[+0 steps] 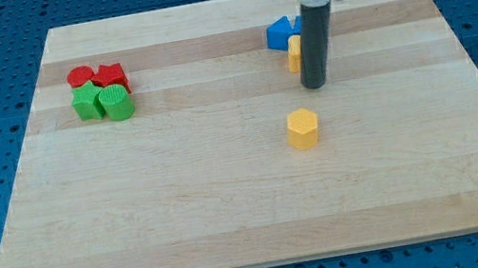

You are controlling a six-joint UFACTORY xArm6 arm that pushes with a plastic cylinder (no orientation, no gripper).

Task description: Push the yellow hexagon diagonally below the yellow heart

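The yellow hexagon (303, 129) lies on the wooden board, a little right of the middle. My tip (315, 84) touches the board just above it and slightly to the right, with a small gap between them. A yellow block (293, 52), partly hidden behind the rod so its shape is unclear, sits above the tip next to a blue block (280, 33); a second blue piece peeks out beside the rod.
At the view's upper left stands a tight cluster: two red blocks (98, 76) above a green block (86, 103) and a green cylinder (118, 102). The wooden board (231, 203) rests on a blue perforated table.
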